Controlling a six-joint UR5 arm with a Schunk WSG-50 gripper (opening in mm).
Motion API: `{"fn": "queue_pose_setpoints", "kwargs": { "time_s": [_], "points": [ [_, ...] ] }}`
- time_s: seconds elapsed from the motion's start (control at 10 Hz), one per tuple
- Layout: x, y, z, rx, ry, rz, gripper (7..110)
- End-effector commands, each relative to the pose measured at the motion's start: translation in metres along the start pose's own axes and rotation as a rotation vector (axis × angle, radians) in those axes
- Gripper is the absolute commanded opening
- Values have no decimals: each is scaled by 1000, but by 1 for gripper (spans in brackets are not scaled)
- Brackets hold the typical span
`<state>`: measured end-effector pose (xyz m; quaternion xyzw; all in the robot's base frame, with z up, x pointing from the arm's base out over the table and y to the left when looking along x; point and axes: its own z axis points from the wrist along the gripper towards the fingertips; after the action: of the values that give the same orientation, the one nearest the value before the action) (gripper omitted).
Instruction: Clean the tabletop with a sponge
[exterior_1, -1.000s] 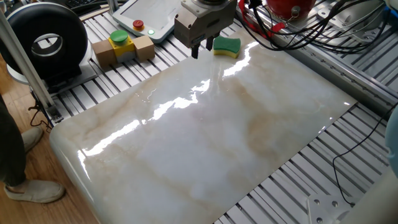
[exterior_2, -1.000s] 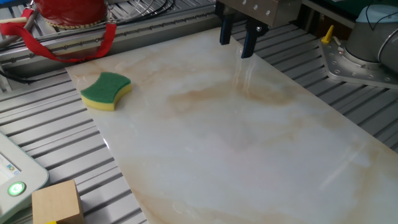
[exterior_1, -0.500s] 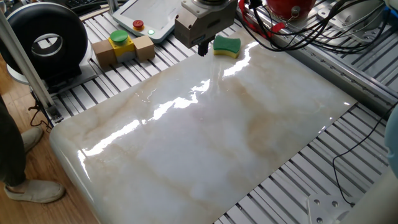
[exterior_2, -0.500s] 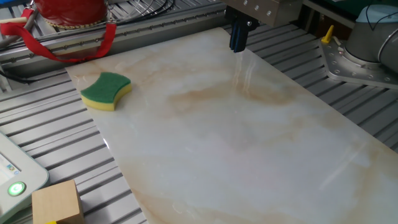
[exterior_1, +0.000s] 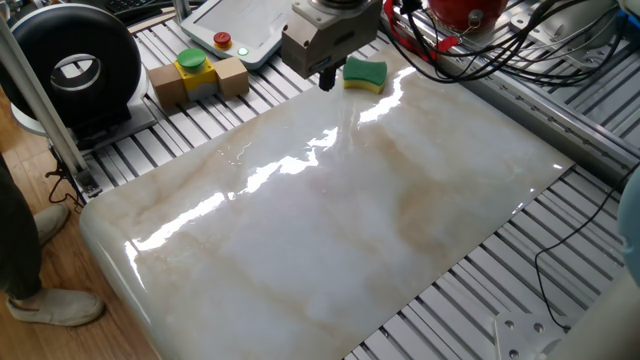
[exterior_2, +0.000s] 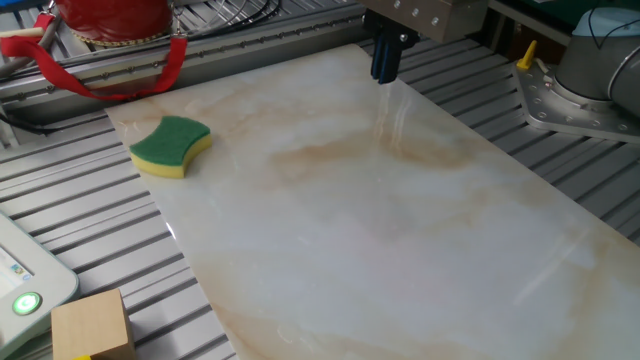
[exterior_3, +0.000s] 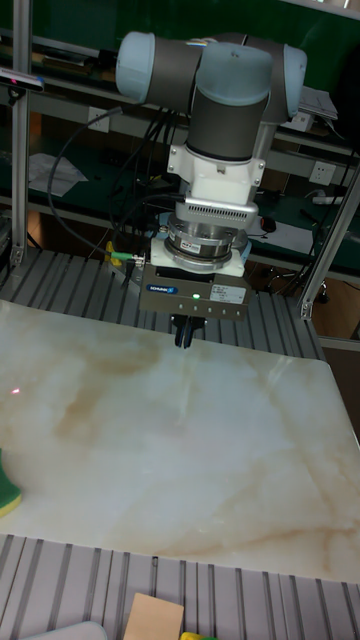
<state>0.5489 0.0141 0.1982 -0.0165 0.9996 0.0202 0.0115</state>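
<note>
Tall fixed view: my tool (exterior_3: 183, 336) hangs over the table (exterior_3: 200, 460) at its 12 o'clock edge, fingers together on nothing; 1 second ago they stood apart. The sponge (exterior_2: 170, 145) lies untouched near the 9 o'clock corner, well apart from my tool. Judged so, they must part again before any grasp; wiping has not begun.

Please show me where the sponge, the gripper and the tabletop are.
sponge (exterior_2: 170, 145), the other fixed view, green top layer.
gripper (exterior_2: 385, 72), the other fixed view, closed fingertips.
tabletop (exterior_1: 330, 230), one fixed view, bare middle.
</note>
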Motion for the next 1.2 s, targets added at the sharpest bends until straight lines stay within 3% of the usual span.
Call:
{"fn": "queue_pose_setpoints", "kwargs": {
  "time_s": [0.0, 0.5, 0.8, 0.9, 1.0, 1.1],
  "points": [
    [7, -1, -2, 4, 28, 1, 7],
    [15, -7, -1, 33, 59, 4, 7],
    [13, -1, -2, 12, 49, 4, 7],
    [14, -6, -2, 30, 55, -5, 7],
    [24, -6, -2, 32, 96, -9, 7],
    [24, 1, -2, 4, 97, 0, 7]
  ]
}}
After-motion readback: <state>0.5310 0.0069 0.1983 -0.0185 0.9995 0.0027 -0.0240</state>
